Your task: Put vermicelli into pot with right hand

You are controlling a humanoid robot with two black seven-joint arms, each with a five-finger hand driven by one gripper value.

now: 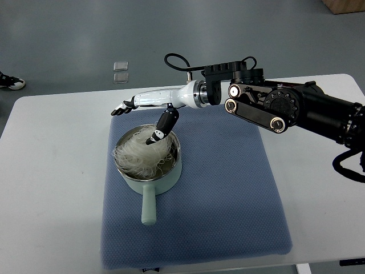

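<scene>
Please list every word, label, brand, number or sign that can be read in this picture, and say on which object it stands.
No text can be read anywhere.
The small dark tag at the near edge of the blue mat may carry print, but it is too small to read.
The pot, the vermicelli, the right hand and the table show no writing.

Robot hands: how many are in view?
1. The right hand reaches in from the right, above the far rim of the pot holding vermicelli, fingers spread and holding nothing. The left hand is out of view.
</scene>
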